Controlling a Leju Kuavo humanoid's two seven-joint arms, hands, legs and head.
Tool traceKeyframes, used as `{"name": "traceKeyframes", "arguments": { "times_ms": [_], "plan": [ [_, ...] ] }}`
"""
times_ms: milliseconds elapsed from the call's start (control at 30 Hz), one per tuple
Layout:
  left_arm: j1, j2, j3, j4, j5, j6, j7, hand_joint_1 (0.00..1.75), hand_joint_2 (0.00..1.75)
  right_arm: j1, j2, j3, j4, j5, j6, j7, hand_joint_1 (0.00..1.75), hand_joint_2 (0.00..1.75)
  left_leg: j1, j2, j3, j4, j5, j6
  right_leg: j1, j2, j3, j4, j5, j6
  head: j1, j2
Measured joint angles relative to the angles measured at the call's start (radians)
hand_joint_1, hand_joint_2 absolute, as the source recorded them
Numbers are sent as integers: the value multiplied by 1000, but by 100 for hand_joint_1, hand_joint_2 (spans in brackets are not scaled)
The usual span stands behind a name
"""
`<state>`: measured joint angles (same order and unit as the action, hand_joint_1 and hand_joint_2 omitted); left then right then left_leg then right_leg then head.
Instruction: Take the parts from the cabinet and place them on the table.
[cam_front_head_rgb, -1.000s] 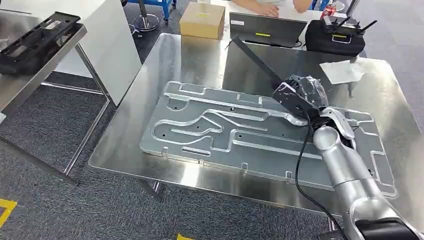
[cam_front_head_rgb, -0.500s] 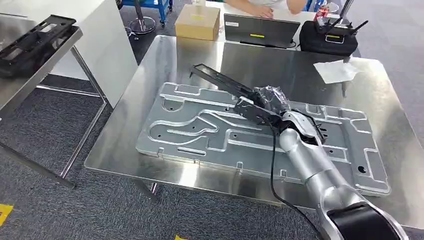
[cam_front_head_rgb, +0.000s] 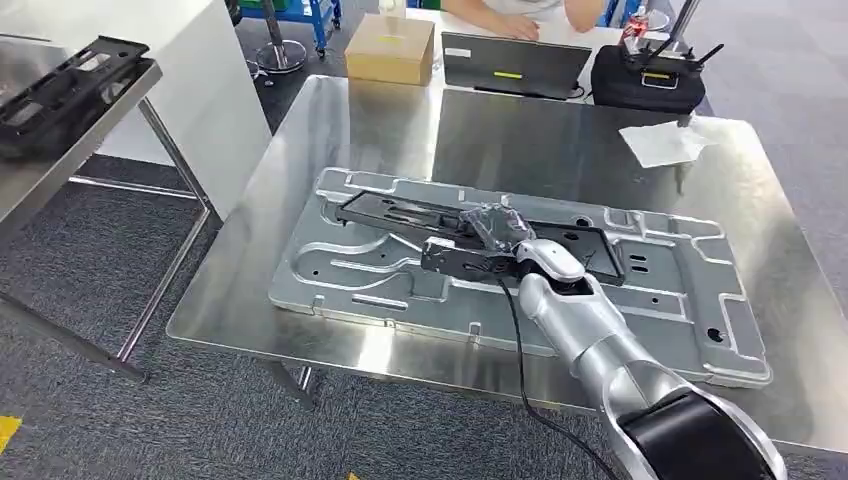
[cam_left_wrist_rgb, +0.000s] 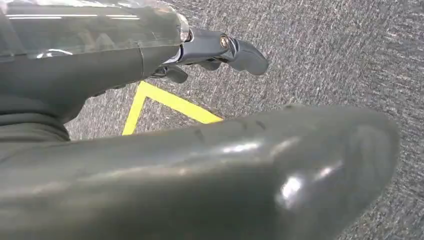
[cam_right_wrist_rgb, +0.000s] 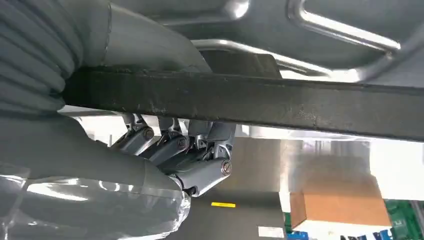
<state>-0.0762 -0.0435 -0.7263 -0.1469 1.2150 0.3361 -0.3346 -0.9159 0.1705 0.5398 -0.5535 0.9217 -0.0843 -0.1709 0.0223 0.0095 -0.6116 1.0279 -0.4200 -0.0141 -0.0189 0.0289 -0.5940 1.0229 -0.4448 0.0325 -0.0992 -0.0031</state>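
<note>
Black part held low over the plate, right hand on its near edge

In the head view the table (cam_front_head_rgb: 330, 130) spans the centre of the frame, and the large silver plate (cam_front_head_rgb: 690, 300) lies across its near half. The black part (cam_front_head_rgb: 400, 212) lies low along the plate, its long axis running from the frame's centre-left towards centre-right, nearly parallel to the plate's long edge; whether it fully rests there I cannot tell. The right hand (cam_front_head_rgb: 497, 235) sits at frame centre over the part's near long edge; in the right wrist view its fingers (cam_right_wrist_rgb: 172, 150) curl under the dark bar of the part (cam_right_wrist_rgb: 300, 105), holding it. So release means opening and drawing back towards the robot, across the part's long axis. The left hand (cam_left_wrist_rgb: 220, 50) hangs over the floor, fingers curled in on nothing.
</note>
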Motion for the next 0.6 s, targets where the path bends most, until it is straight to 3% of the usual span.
{"name": "traceKeyframes", "arguments": {
  "times_ms": [133, 167, 333, 367, 600],
  "plan": [
    [0, -1, 1, 0, 8, 3, -3, 0, 0, -4, 2, 13, 32, 20, 4, -10, 175, 175, 0, 0, 5, 0, -1, -1, 0, 0, 4, 0, -2, -2, 0, 0],
    [0, -2, 1, 0, 9, 3, -4, 0, 175, -4, 3, 14, 38, 24, 5, -11, 0, 175, 0, 0, 6, 0, -1, -2, 0, 0, 5, 0, -2, -2, 0, 0],
    [2, -5, 1, 0, 10, -2, -16, 0, 175, 20, 6, 24, 72, 35, 37, -21, 0, 175, 0, -2, 5, 0, -1, -1, 0, -3, 6, 0, -2, -3, 0, 0],
    [2, -5, 1, 0, 12, -2, -18, 0, 0, 20, 7, 27, 78, 35, 40, -24, 0, 175, 0, -2, 5, 0, -1, -1, 0, -3, 6, 0, -2, -3, 0, 0],
    [2, -8, 8, 0, 30, -2, -29, 0, 0, 24, 9, 32, 94, 43, 44, -37, 0, 175, 0, -2, 6, 0, -2, -2, 0, -2, 7, 0, -3, -4, 0, 0]
  ]
}}
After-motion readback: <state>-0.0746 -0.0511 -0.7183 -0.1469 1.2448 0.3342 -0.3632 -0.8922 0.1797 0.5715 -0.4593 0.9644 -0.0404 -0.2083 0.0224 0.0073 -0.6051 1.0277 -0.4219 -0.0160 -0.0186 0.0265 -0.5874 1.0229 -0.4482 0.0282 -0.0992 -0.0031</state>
